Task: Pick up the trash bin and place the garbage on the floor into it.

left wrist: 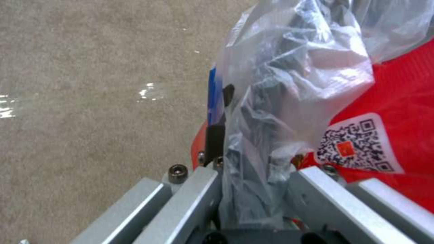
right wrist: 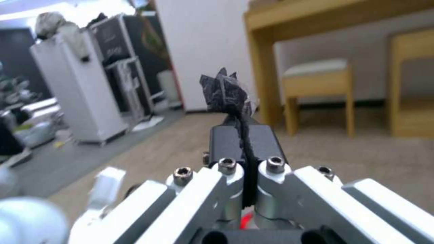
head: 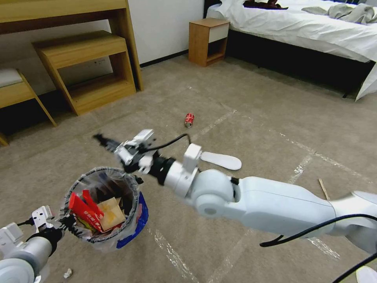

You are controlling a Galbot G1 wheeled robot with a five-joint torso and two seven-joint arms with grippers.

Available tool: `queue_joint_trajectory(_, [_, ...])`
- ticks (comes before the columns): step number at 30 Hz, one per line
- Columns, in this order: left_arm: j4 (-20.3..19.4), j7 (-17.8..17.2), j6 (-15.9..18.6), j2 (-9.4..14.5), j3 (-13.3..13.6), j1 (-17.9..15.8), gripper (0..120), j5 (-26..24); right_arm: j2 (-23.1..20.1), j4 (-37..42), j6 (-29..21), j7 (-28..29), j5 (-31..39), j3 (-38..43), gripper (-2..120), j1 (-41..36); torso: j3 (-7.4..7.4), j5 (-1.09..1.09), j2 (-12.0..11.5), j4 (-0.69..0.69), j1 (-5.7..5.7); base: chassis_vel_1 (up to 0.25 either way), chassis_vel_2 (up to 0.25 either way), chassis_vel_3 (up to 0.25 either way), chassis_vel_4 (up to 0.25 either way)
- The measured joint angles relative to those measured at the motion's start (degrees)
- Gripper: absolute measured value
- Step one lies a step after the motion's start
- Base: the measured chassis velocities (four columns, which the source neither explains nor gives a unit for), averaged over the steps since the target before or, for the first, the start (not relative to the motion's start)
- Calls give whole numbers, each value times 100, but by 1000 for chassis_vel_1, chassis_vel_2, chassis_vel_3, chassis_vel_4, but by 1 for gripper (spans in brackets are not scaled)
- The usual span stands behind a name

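Between the left gripper's (head: 64, 225) jaws sits the rim of the small round dark trash bin (head: 103, 207) lined with crinkly clear plastic, held above the beige carpet floor (head: 255, 129). Just beyond it, the right gripper's (head: 103, 140) jaws pinch a crumpled black scrap (right wrist: 224, 90).

I see the trash bin (head: 118, 220) dark under a clear crinkly liner, with a blue patch low on its side — red wrappers (head: 84, 212) inside. The floor (head: 255, 118) reads beige-grey, crossed by shiny tape strips — one red can (head: 189, 120), one white insole (head: 221, 160).
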Motion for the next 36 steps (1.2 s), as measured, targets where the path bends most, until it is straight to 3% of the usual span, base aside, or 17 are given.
queue_joint_trajectory(14, [-173, -4, -8, 9, -83, 34, 0, -47, 544, -168, -492, 460, 311, -730, 0, 261, 0, 1, 0, 0, 0, 0, 0, 0, 0])
queue_joint_trajectory(36, [-301, 3, -99, 26, -182, 120, 0, -57, 432, -553, -756, 667, 109, -819, 0, 177, 0, 1, -1, -1, 0, 0, 0, 0, 0])
